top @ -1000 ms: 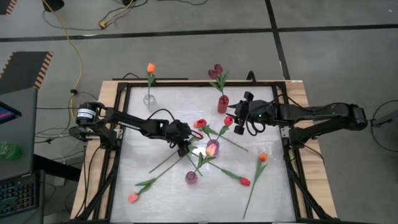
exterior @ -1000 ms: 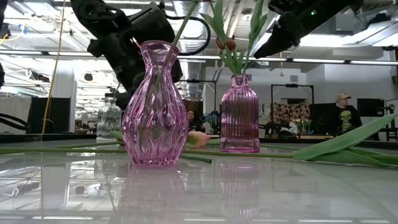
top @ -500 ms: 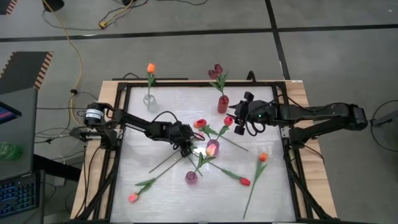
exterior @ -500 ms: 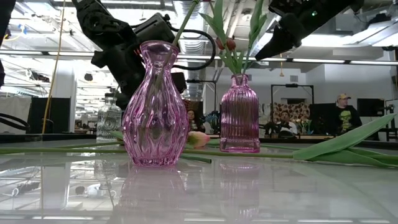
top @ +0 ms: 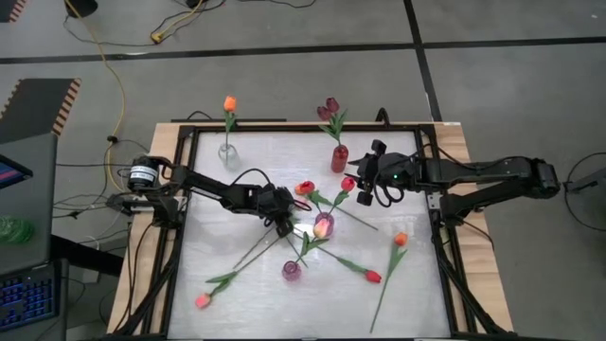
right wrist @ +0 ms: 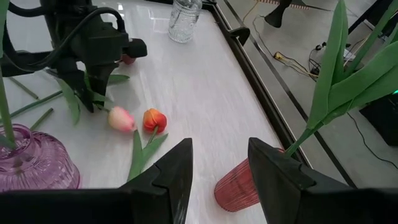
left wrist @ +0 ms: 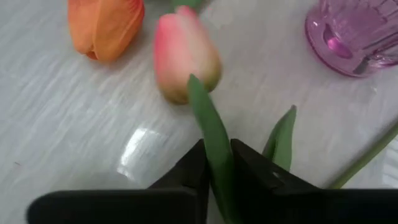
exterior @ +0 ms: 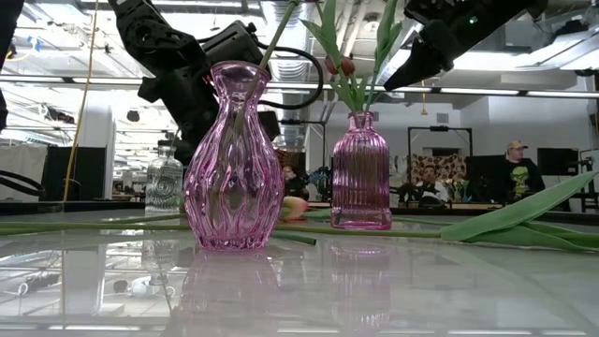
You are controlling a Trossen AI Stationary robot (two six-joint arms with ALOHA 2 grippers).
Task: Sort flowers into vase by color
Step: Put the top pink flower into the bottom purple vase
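- The left gripper [top: 284, 225] sat near the centre of the high view, low over the white tabletop [top: 227, 199]. In its wrist view the 2 fingers [left wrist: 186, 177] were pinching the green stem of a pink tulip [left wrist: 185, 57], whose head lay on the tabletop just ahead of them.
- An orange tulip head [left wrist: 106, 26] lay just beside the pink head, toward the upper left of that wrist view, and a round pink vase [left wrist: 356, 34] stood at its upper right.
- The right gripper [top: 365, 197] hovered right of centre in the high view, its fingers [right wrist: 171, 171] spread apart and holding nothing.
- A red ribbed vase [top: 339, 157] at upper centre held 2 dark maroon tulips [top: 329, 108]. A clear vase [top: 226, 149] at upper left held 1 orange tulip [top: 229, 103].
- Other flowers lay loose on the tabletop: a red one [top: 373, 277] at lower right, an orange one [top: 401, 240] at right, and a pink one [top: 203, 300] at lower left.
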